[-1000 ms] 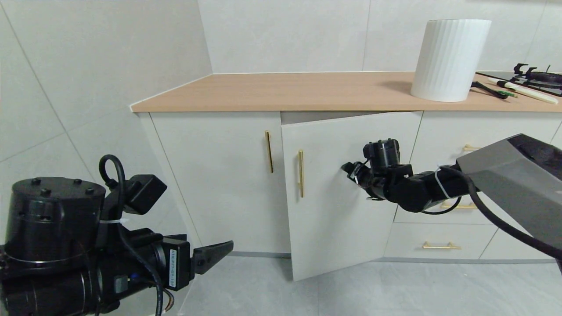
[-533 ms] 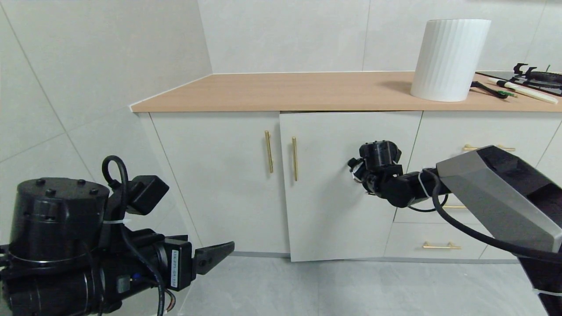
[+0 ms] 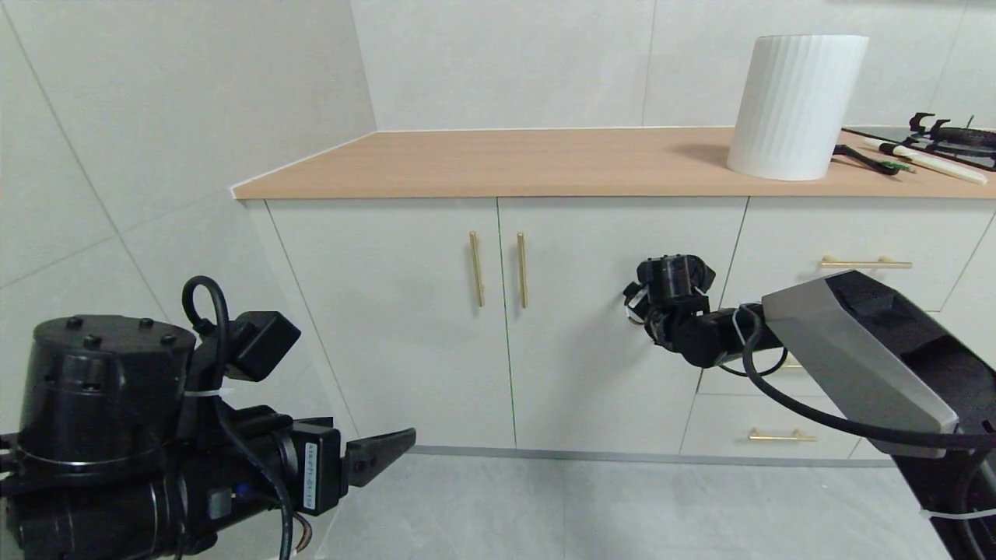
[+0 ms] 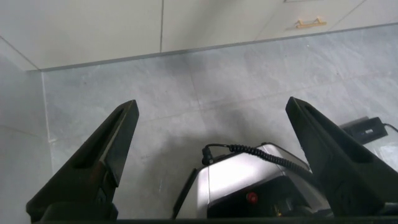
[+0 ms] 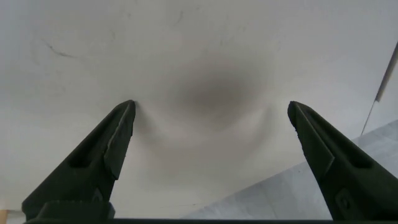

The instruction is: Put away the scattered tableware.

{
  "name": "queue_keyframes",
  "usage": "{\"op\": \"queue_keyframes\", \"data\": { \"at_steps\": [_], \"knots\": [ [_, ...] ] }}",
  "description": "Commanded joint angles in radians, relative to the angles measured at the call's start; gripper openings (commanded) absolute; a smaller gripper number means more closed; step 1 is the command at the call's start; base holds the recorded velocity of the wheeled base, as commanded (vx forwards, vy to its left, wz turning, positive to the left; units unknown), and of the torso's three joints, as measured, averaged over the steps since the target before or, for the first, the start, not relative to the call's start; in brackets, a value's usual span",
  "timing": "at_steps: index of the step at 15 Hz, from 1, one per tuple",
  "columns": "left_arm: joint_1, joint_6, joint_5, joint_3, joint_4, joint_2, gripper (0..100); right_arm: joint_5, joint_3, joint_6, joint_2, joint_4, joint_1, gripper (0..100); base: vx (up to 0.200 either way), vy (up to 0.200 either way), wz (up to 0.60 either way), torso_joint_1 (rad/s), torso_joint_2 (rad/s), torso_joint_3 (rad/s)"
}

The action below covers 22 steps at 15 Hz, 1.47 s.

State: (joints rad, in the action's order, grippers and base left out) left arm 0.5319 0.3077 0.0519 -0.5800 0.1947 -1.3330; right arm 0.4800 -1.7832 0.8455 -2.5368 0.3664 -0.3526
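Right gripper [image 5: 211, 107] is up at the cabinet door [image 3: 591, 334], jaws spread wide, tips right against its pale face. The door sits flush, its gold handle [image 3: 521, 270] upright. Left gripper [image 4: 211, 112] hangs low over the floor [image 4: 249, 81], jaws spread too. The tableware [image 3: 930, 162] lies at the counter's [image 3: 506, 159] far right end, just beside a ribbed white container [image 3: 794, 105].

I have my left tool [image 4: 211, 104] with its two dark fingers [image 4: 93, 162] spread wide above the grey tiled floor [image 4: 249, 68], the pale cabinet fronts [image 4: 93, 25] ahead of it at twelve o'clock and a brass drawer handle [image 4: 310, 23] at about one o'clock.
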Motion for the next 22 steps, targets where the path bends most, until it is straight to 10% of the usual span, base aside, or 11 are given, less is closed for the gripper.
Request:
{"op": "queue_keyframes", "data": {
  "at_steps": [1, 12, 16, 22],
  "knots": [
    [-0.001, 0.001, 0.0, 0.0, 0.0, -0.002, 100, 0.0, -0.002, 0.0, 0.0, 0.002, 0.001, 100, 0.0, 0.0, 0.0, 0.0, 0.0, 0.0],
    [-0.003, -0.007, 0.006, 0.02, 0.0, 0.101, 100, -0.236, 0.662, -0.138, 0.77, 0.011, -0.125, 100, 0.0, 0.0, 0.0, 0.0, 0.0, 0.0],
    [-0.087, -0.122, 0.02, 0.2, -0.004, 0.442, 100, -0.207, 1.113, -0.439, 1.409, 0.006, -0.123, 100, 0.0, 0.0, 0.0, 0.0, 0.0, 0.0],
    [-0.257, -0.196, 0.022, 0.278, -0.189, 0.982, 100, -0.201, 1.437, -0.697, 2.055, -0.075, 0.043, 100, 0.0, 0.0, 0.0, 0.0, 0.0, 0.0]
  ]
}}
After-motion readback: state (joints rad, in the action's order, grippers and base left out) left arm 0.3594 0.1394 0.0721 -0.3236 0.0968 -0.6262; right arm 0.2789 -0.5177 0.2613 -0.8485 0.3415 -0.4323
